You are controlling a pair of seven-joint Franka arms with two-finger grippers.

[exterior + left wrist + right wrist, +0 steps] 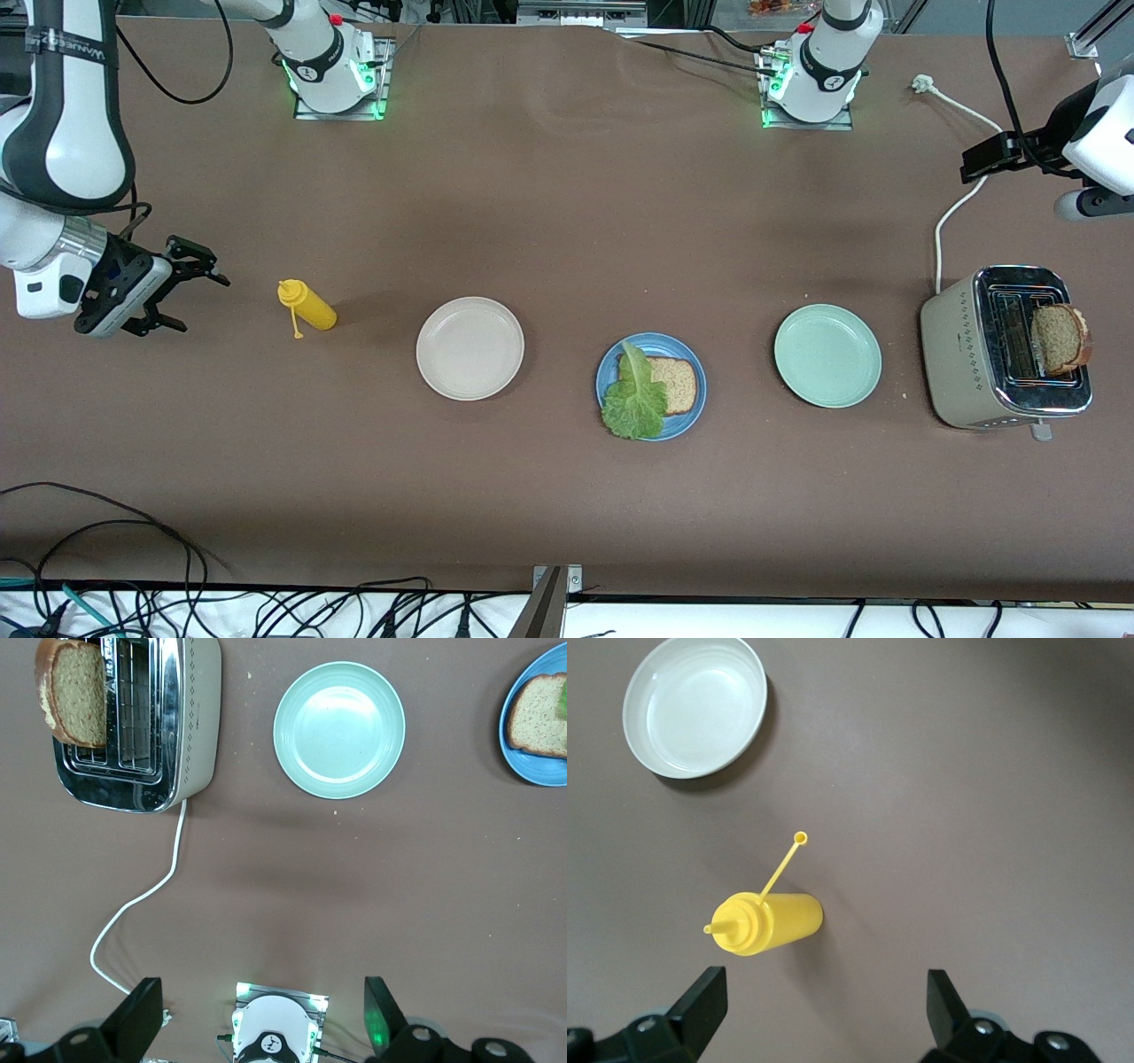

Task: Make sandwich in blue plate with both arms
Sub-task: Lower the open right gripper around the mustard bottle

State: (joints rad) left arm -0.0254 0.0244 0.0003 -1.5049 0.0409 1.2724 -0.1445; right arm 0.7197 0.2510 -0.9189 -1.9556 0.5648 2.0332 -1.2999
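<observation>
Sandwich half built; second slice not yet fetched, both jaws wide and empty.
Toaster (974, 363) may be tipped when the left gripper (257, 1014) pulls the upright slice (1059, 338); lettuce (635, 400) overhanging the blue plate (695, 408) may slide off; right gripper (182, 292) is still moving high above the table, short of the bottle (307, 307).

I see a matte brown tabletop (567, 204) lit evenly from above, faint creases showing in its covering. Along its edge nearest the front camera runs a white strip (797, 620) tangled with black cables (266, 607). A metal bracket (554, 598) sits at the middle of that edge. Green lights (376, 97) glow along the edge farthest from the camera.
</observation>
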